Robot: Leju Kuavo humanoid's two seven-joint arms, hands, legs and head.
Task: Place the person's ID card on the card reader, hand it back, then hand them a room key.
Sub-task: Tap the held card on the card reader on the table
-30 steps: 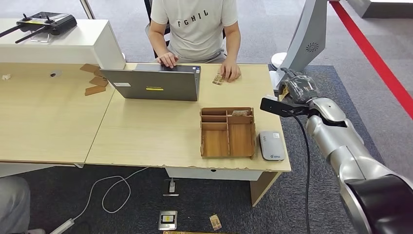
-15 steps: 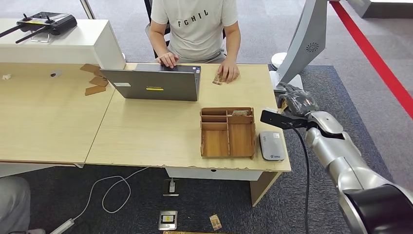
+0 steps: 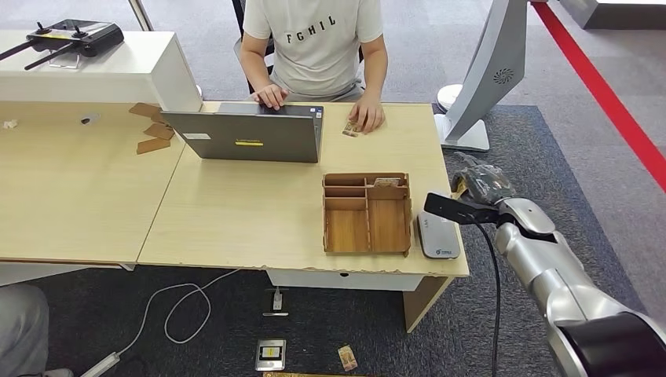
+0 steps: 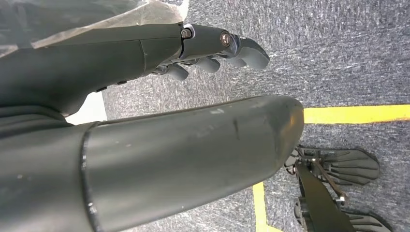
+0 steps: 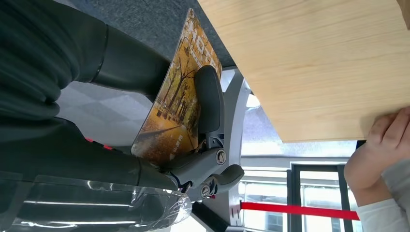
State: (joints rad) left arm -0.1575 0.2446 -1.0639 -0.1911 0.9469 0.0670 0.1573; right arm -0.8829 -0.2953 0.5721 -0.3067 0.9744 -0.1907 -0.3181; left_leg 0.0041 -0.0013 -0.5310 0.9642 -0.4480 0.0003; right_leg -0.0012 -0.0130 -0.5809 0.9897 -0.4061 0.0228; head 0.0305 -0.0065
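Note:
My right hand [image 3: 481,182] hovers just off the table's right edge, close behind the grey card reader [image 3: 437,234] that lies near the front right corner. It pinches a card printed with an orange autumn scene [image 5: 179,106] between thumb and fingers [image 5: 209,99]. The person [image 3: 314,39] sits at the far side, one hand on the laptop [image 3: 247,133], the other resting on small cards [image 3: 352,126]. A wooden organizer [image 3: 367,212] holds a card in a back slot [image 3: 385,182]. My left hand [image 4: 217,43] hangs over the carpet holding nothing, fingers loosely extended.
A white stand base [image 3: 463,133] sits on the carpet behind my right hand. A raised white counter [image 3: 118,71] with a controller stands at the far left. Cables and small cards [image 3: 271,353] lie on the floor in front of the table.
My right hand, still holding the card, has drawn back along the table's right edge from near the far corner to just behind the card reader. The person has stayed put.

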